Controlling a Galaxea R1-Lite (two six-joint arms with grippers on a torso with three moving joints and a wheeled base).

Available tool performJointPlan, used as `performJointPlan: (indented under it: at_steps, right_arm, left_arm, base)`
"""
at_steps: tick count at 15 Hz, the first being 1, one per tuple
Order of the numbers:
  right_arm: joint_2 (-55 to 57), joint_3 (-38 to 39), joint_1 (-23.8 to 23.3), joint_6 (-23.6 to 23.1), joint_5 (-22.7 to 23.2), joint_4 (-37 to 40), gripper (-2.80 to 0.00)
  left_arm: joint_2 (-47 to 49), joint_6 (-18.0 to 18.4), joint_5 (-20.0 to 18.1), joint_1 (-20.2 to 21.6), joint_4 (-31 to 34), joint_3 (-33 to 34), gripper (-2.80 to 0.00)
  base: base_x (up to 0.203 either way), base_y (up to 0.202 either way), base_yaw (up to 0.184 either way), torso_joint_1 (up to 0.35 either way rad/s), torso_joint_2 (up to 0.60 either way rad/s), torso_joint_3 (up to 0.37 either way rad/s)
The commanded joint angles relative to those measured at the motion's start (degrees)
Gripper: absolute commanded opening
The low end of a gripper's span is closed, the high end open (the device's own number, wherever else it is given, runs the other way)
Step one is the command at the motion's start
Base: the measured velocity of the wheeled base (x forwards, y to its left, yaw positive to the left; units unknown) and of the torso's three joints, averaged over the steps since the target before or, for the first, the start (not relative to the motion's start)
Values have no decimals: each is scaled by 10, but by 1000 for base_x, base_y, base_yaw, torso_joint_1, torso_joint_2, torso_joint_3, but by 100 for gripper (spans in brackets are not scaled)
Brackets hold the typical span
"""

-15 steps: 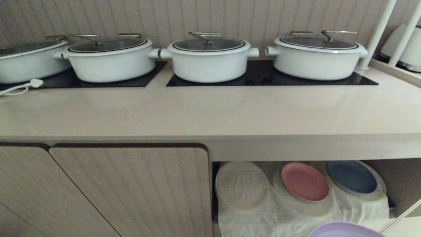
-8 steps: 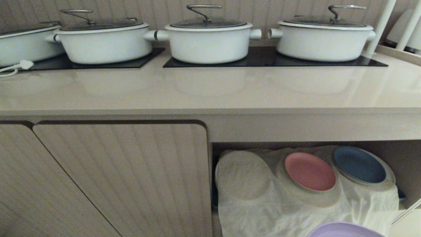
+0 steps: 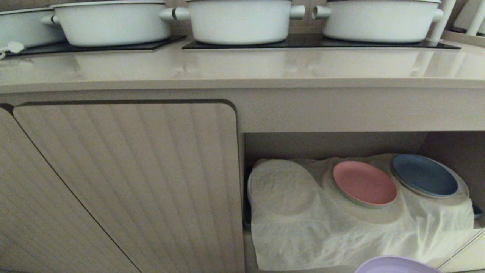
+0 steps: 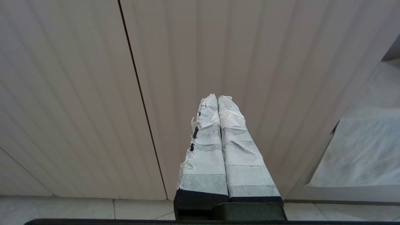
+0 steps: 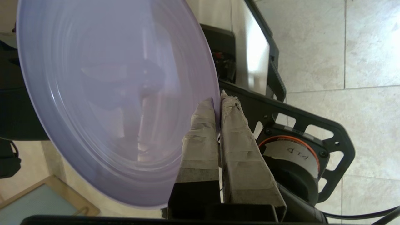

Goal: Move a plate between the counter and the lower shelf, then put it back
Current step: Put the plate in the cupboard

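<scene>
Right gripper (image 5: 217,101) pinching rim of lilac plate (image 5: 118,100), low before the lower shelf (image 3: 451,148), left gripper (image 4: 217,99) pressed together, facing cabinet door (image 4: 78,93).

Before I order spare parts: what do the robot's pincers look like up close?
The left pincer has two long flat fingers, tapering to the tips, wrapped in wrinkled, frayed white tape over a black base. The right pincer has the same shape, in dingier beige-grey tape, torn at the tips, on black mounts.
</scene>
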Motion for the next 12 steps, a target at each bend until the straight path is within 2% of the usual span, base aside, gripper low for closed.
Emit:
performJointPlan:
  at_steps: [1, 5, 12]
  right_arm:
    - [1, 0, 0, -1, 2, 4, -280]
    - [1, -1, 0, -1, 2, 3, -280]
    - [1, -2, 0, -1, 1, -2, -280]
  left_arm:
    - [1, 0, 0, 0, 0, 0, -280]
    - [1, 0, 0, 0, 0, 0, -280]
    - [1, 0, 0, 0, 0, 0, -280]
  base:
    - [0, 0, 0, -124, 450, 320]
    - [0, 0, 0, -78, 295, 215]
    - [0, 0, 0, -5, 16, 12]
